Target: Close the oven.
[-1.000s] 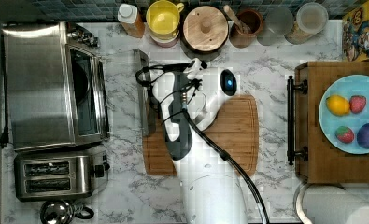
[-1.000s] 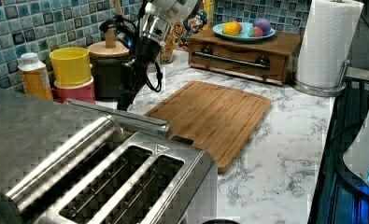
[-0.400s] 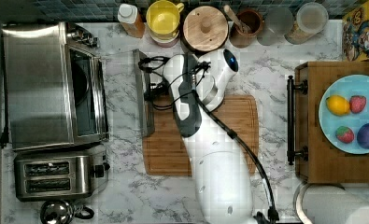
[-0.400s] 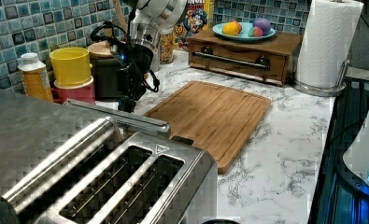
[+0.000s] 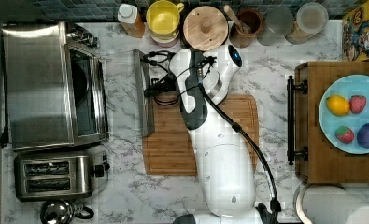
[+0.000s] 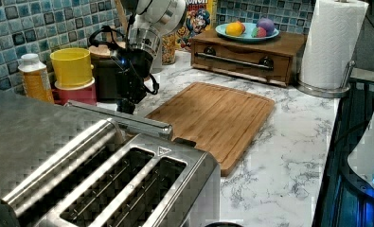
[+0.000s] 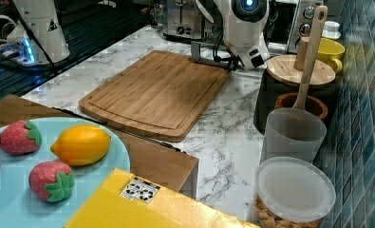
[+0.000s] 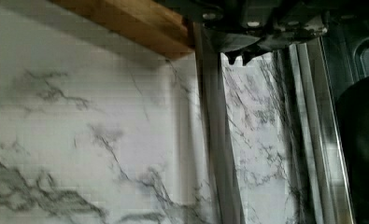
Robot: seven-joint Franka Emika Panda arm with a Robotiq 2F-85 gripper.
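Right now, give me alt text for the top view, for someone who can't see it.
The oven sits with its door dropped open, the gripper at its bar handle. A wooden cutting board lies beside it.

The oven (image 5: 37, 86) is brushed silver steel with a dark interior. The tabletop (image 5: 266, 70) is white marble veined in grey. The cutting board (image 5: 173, 149) is warm brown wood. The arm (image 5: 222, 177) is white with black cables. A yellow mug (image 5: 162, 18) stands before blue-green mosaic tiles (image 6: 14, 28). The plate (image 5: 329, 126) is pale blue, carrying a yellow lemon (image 5: 337, 104) and red strawberries (image 5: 358, 103).
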